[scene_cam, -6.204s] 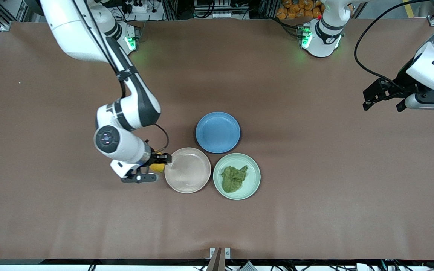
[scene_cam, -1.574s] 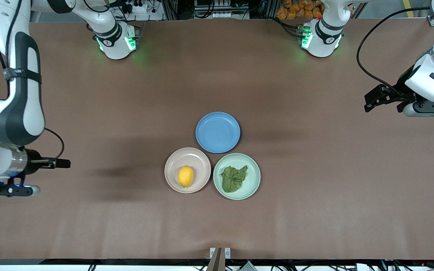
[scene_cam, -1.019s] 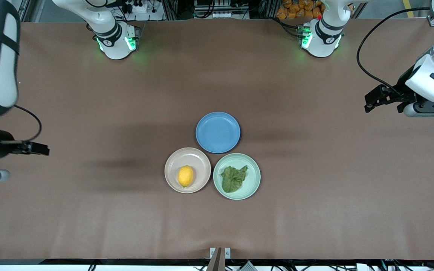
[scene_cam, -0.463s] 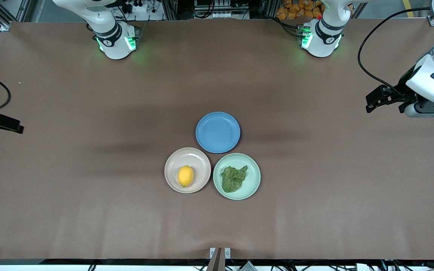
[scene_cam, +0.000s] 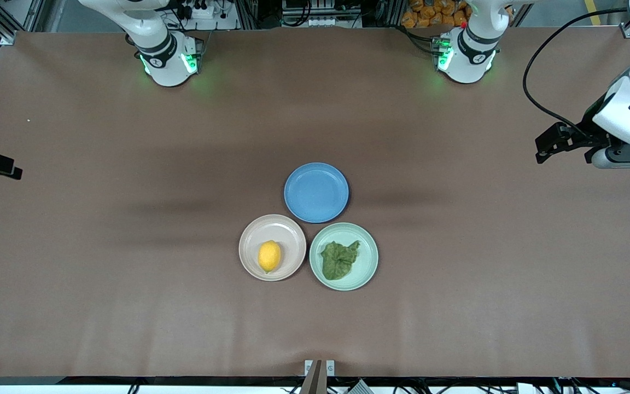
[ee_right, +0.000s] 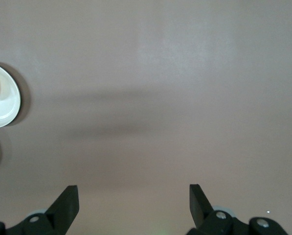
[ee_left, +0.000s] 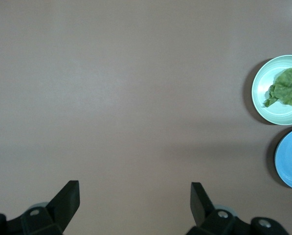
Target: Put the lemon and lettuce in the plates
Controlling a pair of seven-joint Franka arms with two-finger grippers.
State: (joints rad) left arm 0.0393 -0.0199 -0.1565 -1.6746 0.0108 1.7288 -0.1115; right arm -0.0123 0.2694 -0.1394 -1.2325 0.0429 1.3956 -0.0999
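Resting in the beige plate point(scene_cam: 249, 241), the lemon point(scene_cam: 269, 256) lies well apart from the empty, wide-jawed right gripper point(ee_right: 134, 205), as the lettuce point(scene_cam: 339, 260) in the green plate point(scene_cam: 367, 243) does from the equally spread left gripper point(ee_left: 135, 203), so both arms should simply park clear.

Three plates sit on the table: one beige-pink plate point(scene_cam: 287, 232), one mint green plate point(scene_cam: 367, 257) and one blue plate point(scene_cam: 316, 192). There is one lemon point(scene_cam: 269, 256) and one piece of lettuce point(scene_cam: 339, 259). Two robot arms stand by.
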